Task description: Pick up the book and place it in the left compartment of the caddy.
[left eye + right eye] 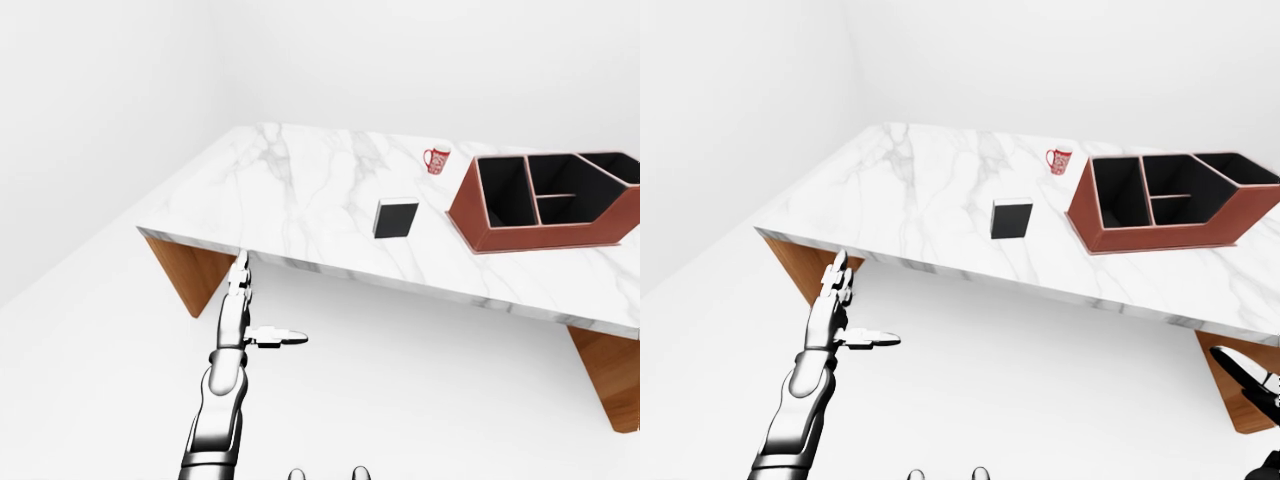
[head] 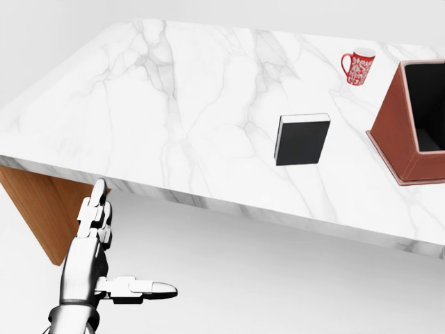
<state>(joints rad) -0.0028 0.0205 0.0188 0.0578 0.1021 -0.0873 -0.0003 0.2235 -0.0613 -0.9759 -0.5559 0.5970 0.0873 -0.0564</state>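
1. Left-eye view: a white marble desk (image 1: 300, 190) on wooden legs runs from the upper middle of the frame to the right edge. A black book (image 1: 395, 219) stands upright on it, right of centre. Well apart from it, at the right of the frame, stands a red-brown caddy (image 1: 545, 200) with black compartments. A red patterned mug (image 1: 437, 160) stands near the far edge of the desk, above the book and just left of the caddy's top corner. The left hand (image 1: 245, 320) is raised in the lower left, below the desk's near edge, fingers straight and together, thumb stuck out sideways to the right; it holds nothing.

2. Head view: the book sits right of centre, the mug at the upper right. Only the caddy's left end shows, cut off by the right edge of the frame. The left hand is in the lower left corner, spread with its thumb out, clear of the desk.

3. Right-eye view: the whole caddy shows at the upper right, its left compartment nearest the book, with bare marble between them. A dark shape (image 1: 1252, 385) enters at the lower right corner, by a wooden leg; it looks like part of the right arm, and I cannot tell how the right hand is set.
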